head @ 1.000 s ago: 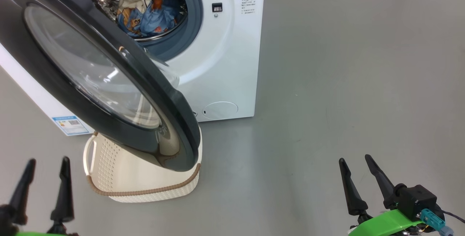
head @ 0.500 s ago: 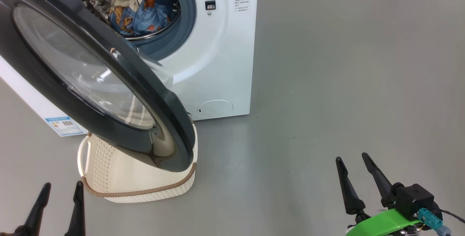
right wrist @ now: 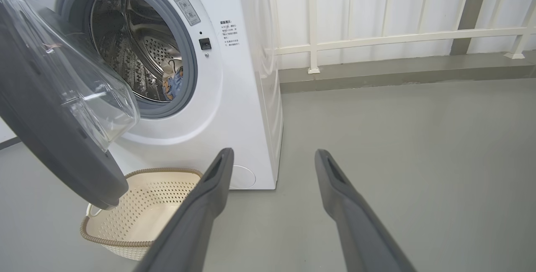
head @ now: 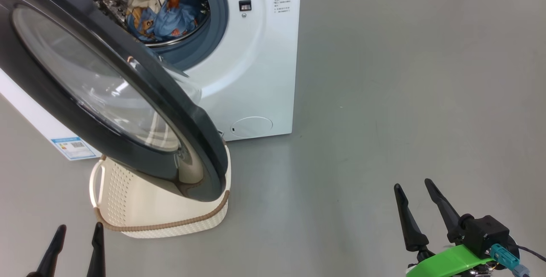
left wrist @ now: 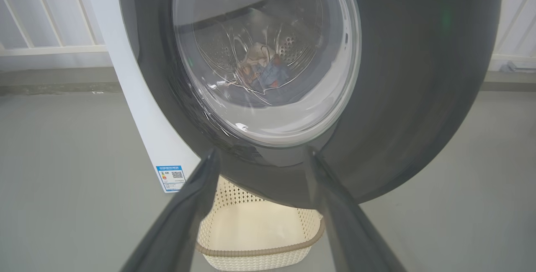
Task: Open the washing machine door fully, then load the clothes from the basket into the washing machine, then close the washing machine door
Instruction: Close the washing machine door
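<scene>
The left gripper (head: 80, 227) is seen at the lower left of the head view, its two long, dark, tapered fingers spread apart and holding nothing. In its wrist view they are pointed at the lower edge of the door (head: 204, 149). The right gripper (head: 413, 184) is held over bare grey floor (head: 384, 97), well apart from the machine. Its matt fingers are likewise parted and empty, and a green plastic bracket is fitted behind them.

The door is round, with a wide glossy black rim around a bulging clear glass window (head: 94, 80). It stands partly open and hangs over the basket (head: 123, 200). The basket is rectangular, of cream perforated plastic, with a brown woven-look rim and a white side handle. It stands on the floor at the foot of the washing machine (head: 256, 76), and its bare cream bottom is exposed.

The machine is a smooth white box. A grey-blue rubber gasket (head: 213, 25) rings the perforated steel drum (right wrist: 125, 45). The clothes (head: 166, 16) lie crumpled in the drum, light blue with orange-brown print and a cream part. A round filter cap (head: 251, 126) is set low on the front panel.

Compared with one second ago, the left gripper is lower in the head view. The whole scene has shifted slightly, so the camera has moved. The door, basket and clothes are unchanged.
</scene>
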Controlling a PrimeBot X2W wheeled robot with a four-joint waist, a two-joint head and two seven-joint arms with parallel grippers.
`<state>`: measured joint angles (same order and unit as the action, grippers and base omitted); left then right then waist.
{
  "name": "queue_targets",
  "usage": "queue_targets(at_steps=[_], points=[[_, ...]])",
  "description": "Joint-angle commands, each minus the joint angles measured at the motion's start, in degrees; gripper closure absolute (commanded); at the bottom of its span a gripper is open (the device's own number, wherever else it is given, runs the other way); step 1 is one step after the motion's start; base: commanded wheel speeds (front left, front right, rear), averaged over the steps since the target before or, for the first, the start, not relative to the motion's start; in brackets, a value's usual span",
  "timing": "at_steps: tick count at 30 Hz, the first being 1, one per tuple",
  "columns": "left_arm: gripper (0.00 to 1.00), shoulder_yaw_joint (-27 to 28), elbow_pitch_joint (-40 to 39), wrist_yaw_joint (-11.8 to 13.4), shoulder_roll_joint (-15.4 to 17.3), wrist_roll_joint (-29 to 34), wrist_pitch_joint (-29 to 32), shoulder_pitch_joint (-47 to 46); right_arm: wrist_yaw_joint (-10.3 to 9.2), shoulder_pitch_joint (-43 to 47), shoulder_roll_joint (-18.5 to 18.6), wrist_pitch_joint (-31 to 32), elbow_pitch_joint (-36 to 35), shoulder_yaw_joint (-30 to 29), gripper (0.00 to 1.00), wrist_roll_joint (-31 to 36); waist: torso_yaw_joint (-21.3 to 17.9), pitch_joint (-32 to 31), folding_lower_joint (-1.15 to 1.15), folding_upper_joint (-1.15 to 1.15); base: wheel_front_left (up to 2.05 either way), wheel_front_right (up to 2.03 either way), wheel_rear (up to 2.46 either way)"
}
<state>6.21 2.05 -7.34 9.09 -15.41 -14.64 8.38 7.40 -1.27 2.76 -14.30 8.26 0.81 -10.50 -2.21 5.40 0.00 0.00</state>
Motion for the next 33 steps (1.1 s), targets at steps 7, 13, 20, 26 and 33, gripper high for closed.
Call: queue_targets(at_steps=[7,13,20,26,33], points=[[0.00,1.7,-1.4,-0.1,0.6,0.3,-0.4,-1.1,0.09,-2.0,0.1,-0.7,-1.6,1.3,0.00,0.7,0.2,0.7,0.00,0.00,0.00,0.00,0.00],[0.00,1.5,-1.2,-0.1,0.5,0.1,-0.4,-1.2,0.09,-2.0,0.1,-0.7,-1.4,1.3,0.00,0.7,0.4,0.7,0.00,0.00,0.00,0.00,0.00],[0.00,1.3,-1.0,-0.1,0.2,0.0,-0.4,-1.3,0.09,-2.0,0.1,-0.7,-1.2,1.3,0.00,0.7,0.5,0.1,0.00,0.00,0.00,0.00,0.00],[0.00,1.2,-1.0,-0.1,0.0,-0.1,-0.4,-1.1,0.09,-1.6,0.1,-0.7,-0.9,1.1,0.00,0.8,0.8,-0.5,0.00,0.00,0.00,0.00,0.00],[0.00,1.3,-1.3,-0.1,-0.1,-0.2,-0.4,-0.8,0.09,-1.2,0.1,-0.7,-0.4,1.3,1.00,0.7,1.2,-0.9,0.00,0.00,0.00,0.00,0.00]])
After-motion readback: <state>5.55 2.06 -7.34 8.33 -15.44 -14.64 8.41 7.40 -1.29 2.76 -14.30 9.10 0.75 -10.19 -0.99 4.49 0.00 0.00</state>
